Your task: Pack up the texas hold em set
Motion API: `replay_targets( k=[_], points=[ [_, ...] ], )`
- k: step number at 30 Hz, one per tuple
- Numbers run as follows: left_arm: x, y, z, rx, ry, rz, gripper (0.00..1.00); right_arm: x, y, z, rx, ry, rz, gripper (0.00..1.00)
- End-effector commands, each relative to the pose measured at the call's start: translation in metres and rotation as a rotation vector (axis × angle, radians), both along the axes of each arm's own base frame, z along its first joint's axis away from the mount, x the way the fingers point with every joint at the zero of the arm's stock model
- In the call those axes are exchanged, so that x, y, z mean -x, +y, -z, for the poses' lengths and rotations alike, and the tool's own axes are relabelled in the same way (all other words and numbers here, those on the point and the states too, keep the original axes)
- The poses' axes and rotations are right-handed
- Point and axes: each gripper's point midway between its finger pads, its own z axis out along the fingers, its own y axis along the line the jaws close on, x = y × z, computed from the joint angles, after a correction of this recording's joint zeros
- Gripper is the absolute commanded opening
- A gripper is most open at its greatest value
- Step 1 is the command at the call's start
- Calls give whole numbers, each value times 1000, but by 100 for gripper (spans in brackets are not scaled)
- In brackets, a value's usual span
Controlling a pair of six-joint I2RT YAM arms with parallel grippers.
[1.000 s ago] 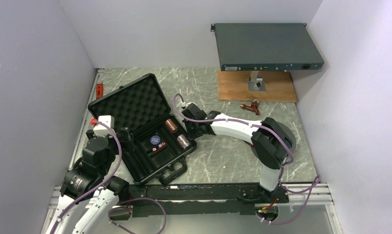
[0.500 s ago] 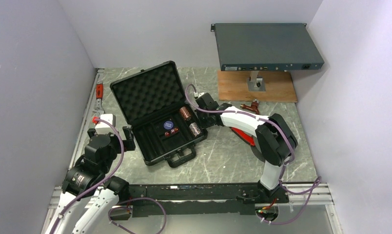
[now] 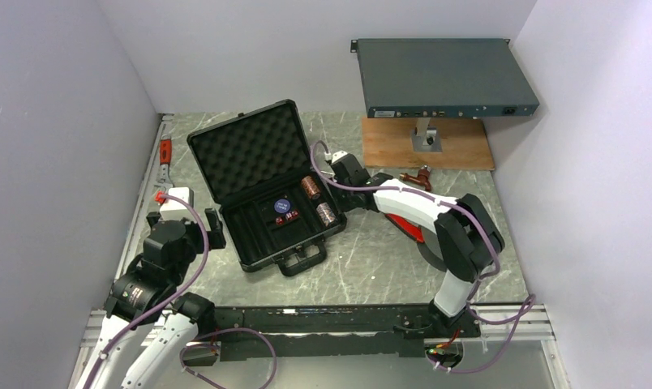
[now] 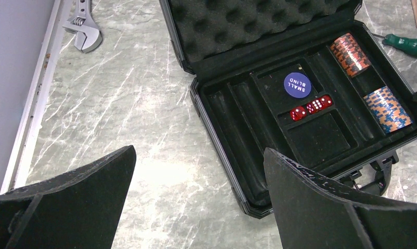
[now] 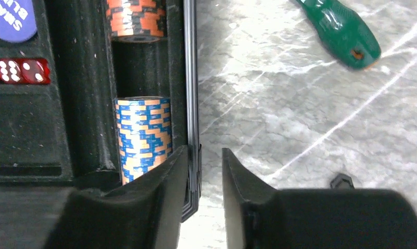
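Right wrist view: the jaws of the right gripper (image 5: 204, 155) stand narrowly parted astride the right side wall of the black briefcase (image 5: 191, 78). The inner finger is in the tray against the wall. The outer finger is over the table (image 5: 300, 129), with a slit of daylight between it and the wall, so nothing is clamped. Just ahead of the inner finger a blue-and-orange chip stack (image 5: 143, 137) lies on its side in the outermost slot. An orange-and-black chip stack (image 5: 134, 18) lies further along the same slot. Beyond the wall a green-handled screwdriver (image 5: 341, 31) lies on the marble, well clear of the jaws.

The jaws of the left gripper (image 4: 198, 155) are spread wide and hold nothing, hanging above the table by the case's left front rim. Ahead of them the case lies open, its egg-crate foam lid tilted back. In the middle compartment sits a blue round button (image 4: 297, 84) printed "SMALL BLIND". Three red dice (image 4: 311, 107) lie in a row in the narrow groove beside it. An adjustable wrench (image 4: 84, 32) lies by the table's left edge.

From above, a grey rack unit (image 3: 444, 77) stands on a wooden board (image 3: 428, 146) at the back right.
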Motion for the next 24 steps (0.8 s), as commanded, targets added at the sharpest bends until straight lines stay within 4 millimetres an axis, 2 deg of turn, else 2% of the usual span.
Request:
replay_targets(
  k=[1,3,7,12,15,18,24],
  points=[
    [-5,-2,-4,-1,-19,12,100,-17,-5,-64,-30,-137,48,41],
    [-4,-2,-5,1,-22,10,100,-14,-6,-72,-24,-131,69,52],
    [-4,-1,-6,4,-29,6,100,-1,10,-92,-79,-127,73,55],
    [-2,3,-8,7,-38,-18,100,31,67,-106,-239,-79,-10,55],
    [-1,6,-9,10,-44,-32,100,52,108,-102,-304,-26,-70,54],
    [1,9,-10,12,-51,-45,100,63,143,-90,-340,32,-107,53],
    [4,12,-13,19,-69,-59,100,82,191,-60,-385,138,-171,48]
  ],
)
